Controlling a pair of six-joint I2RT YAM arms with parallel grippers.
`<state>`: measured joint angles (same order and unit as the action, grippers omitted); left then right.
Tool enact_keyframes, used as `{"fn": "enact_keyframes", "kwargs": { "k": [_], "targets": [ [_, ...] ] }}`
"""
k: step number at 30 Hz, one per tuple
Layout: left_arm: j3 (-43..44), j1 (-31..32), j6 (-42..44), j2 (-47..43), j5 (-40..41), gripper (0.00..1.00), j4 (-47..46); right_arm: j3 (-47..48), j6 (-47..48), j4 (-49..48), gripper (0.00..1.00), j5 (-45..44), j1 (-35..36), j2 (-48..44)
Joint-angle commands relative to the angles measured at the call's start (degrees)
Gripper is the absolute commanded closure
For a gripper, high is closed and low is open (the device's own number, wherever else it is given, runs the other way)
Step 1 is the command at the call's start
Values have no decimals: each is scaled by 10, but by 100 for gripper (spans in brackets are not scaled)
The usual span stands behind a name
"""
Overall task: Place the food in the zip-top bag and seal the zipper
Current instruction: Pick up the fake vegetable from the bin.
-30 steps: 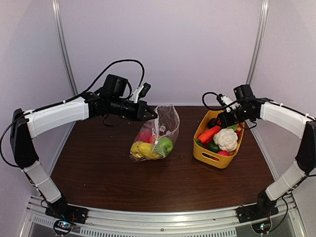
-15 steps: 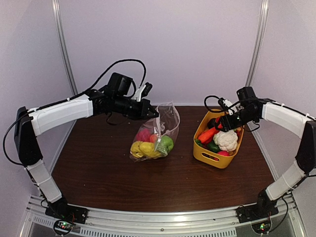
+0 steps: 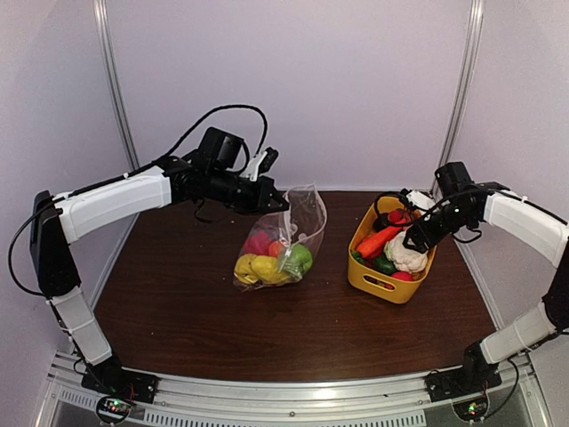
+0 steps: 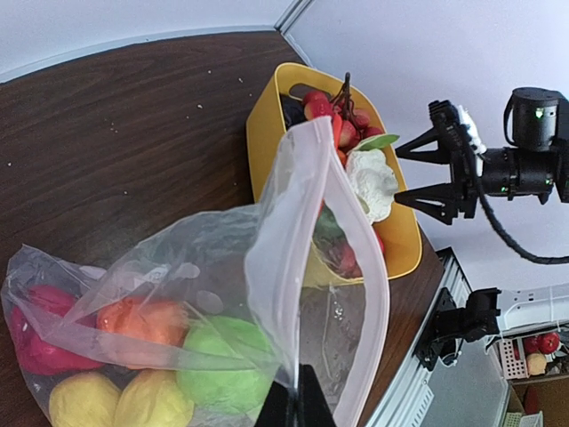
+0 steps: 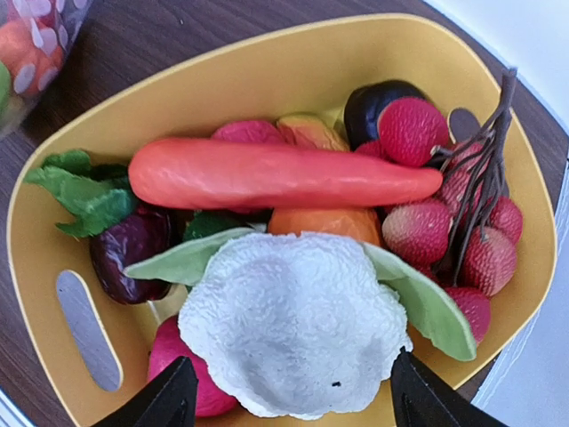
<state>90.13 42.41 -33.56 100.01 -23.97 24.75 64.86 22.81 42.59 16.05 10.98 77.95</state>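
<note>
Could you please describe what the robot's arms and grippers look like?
The left arm and right arm have white shells on their long links and black joints. The left gripper and right gripper are black and two-fingered, with a black camera block behind each. A thin black cable loops above the left wrist.

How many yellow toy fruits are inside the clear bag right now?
2. Both sit side by side at the bottom of the zip-top bag: one yellow fruit next to the red piece, the other beside the green ball. Others may be hidden.
</note>
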Motion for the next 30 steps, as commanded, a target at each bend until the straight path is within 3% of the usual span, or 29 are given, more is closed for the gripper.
{"fn": "enact_keyframes", "kwargs": {
  "k": [1, 10, 11, 15, 17, 23, 30],
  "targets": [
    [25, 6, 6, 9, 0, 100, -4, -36, 12, -12, 24, -58, 3, 11],
    [29, 12, 8, 13, -1, 100, -4, -56, 0, -46, 19, -54, 4, 56],
    [31, 13, 8, 14, -1, 100, -5, -56, 0, -50, 22, -52, 4, 62],
    [41, 19, 9, 19, -5, 100, -4, -49, -3, -41, 54, -55, 4, 58],
    [46, 20, 10, 21, -5, 100, -5, -43, 0, -27, 62, -59, 4, 31],
    [51, 21, 10, 25, -8, 100, -4, 35, 10, 51, 65, -33, 4, -54],
    [69, 28, 3, 35, -6, 100, -4, 111, 19, 95, 66, 118, 4, -101]
  ]
}}
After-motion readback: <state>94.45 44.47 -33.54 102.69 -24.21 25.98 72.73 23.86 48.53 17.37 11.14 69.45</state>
